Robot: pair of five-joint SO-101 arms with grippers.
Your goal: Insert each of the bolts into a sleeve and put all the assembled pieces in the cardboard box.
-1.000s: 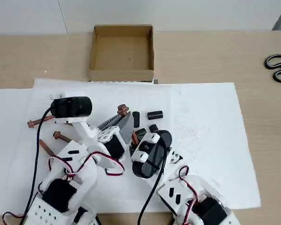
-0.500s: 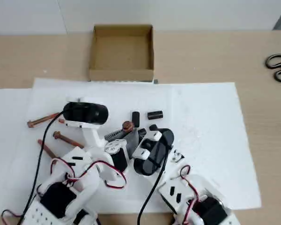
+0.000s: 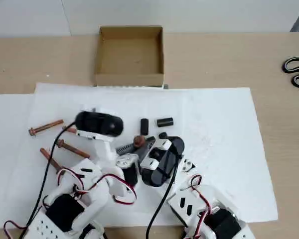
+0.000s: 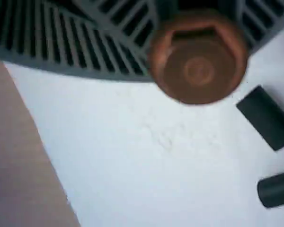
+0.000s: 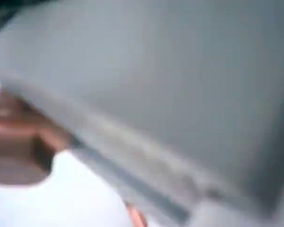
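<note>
Motion first: the left gripper (image 3: pixel 135 145) has carried its bolt (image 3: pixel 139 141) toward 4 o'clock across the paper, to just beside the right gripper (image 3: pixel 152 149), so the insertion looks about to be tried. The left jaws are clamped on the bolt, head exposed. Whether the right gripper holds anything I cannot tell; a loose sleeve (image 3: pixel 144 126) lies just beyond at 12 o'clock, the cardboard box (image 3: pixel 100 52) farther.
</note>
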